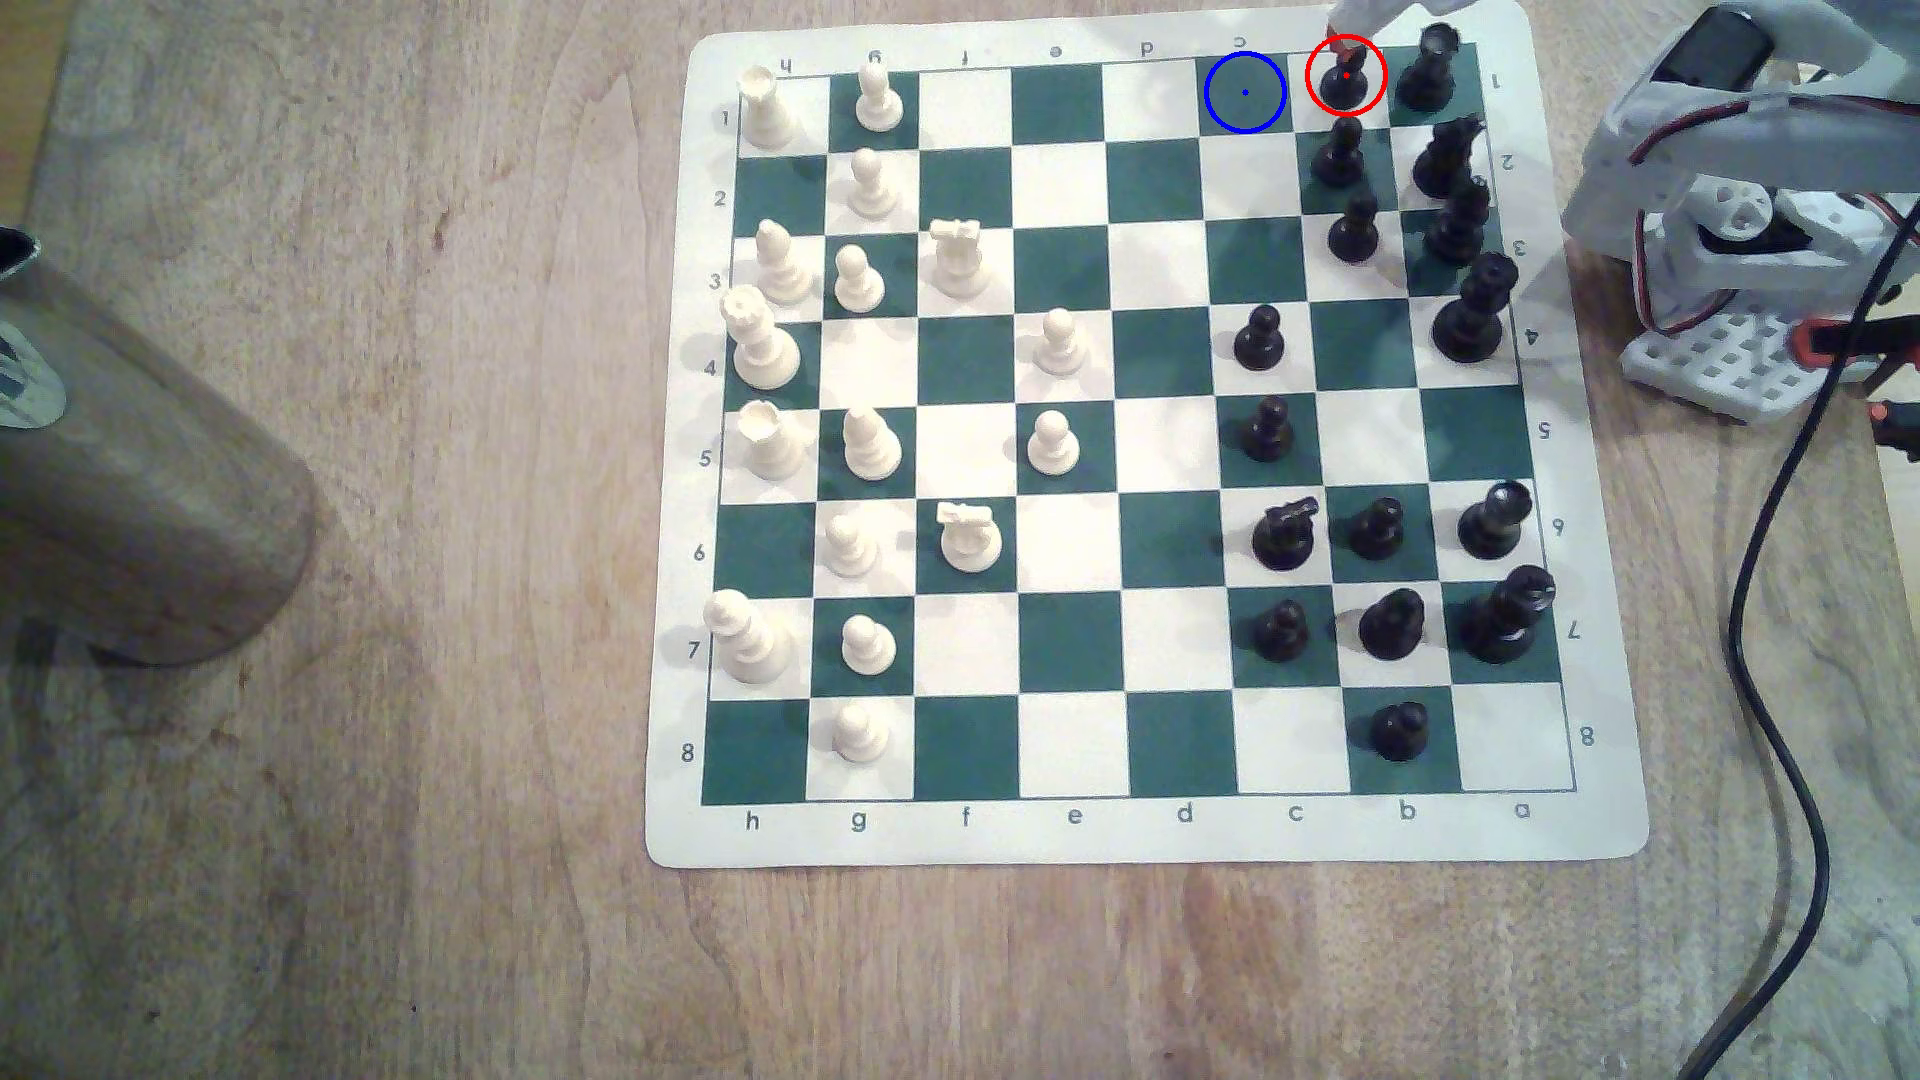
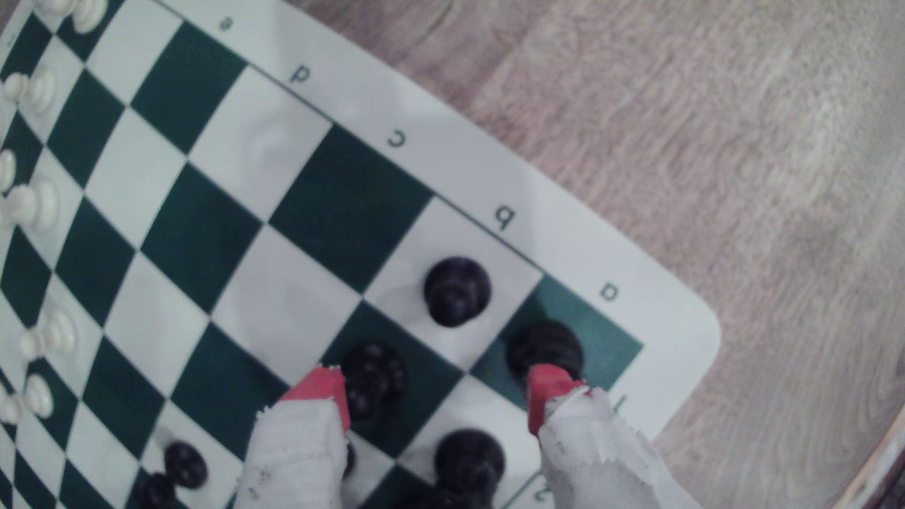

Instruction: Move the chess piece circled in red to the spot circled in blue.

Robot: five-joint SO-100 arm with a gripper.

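Here, the small glossy black pawn [image 1: 1344, 85] with a round head and flared base stands upright on the white b1 square of the green-and-white vinyl chess mat [image 1: 1143, 831], ringed in red. The target, a dark green square [image 1: 1245, 92] marked by a thin blue ring and centre dot, lies just beside it at its 9 o'clock in the exterior view and carries no piece.

In the wrist view, the claw [image 2: 438, 394], its white-wrapped fingers tipped in red [image 2: 321, 386], hangs open above the corner of the mat, touching nothing. The pawn [image 2: 456, 292] sits apart from the tips, just beyond the gap between them. A second black pawn [image 2: 373, 379] stands against one red tip, and the taller black rook [image 2: 543, 350] on the green corner square sits right behind the other.

The white printed arm [image 1: 1745, 208] is at 3 o'clock of the mat on the pale wooden table [image 1: 416, 831], with a black cable [image 1: 1787, 675] trailing toward 5 o'clock.
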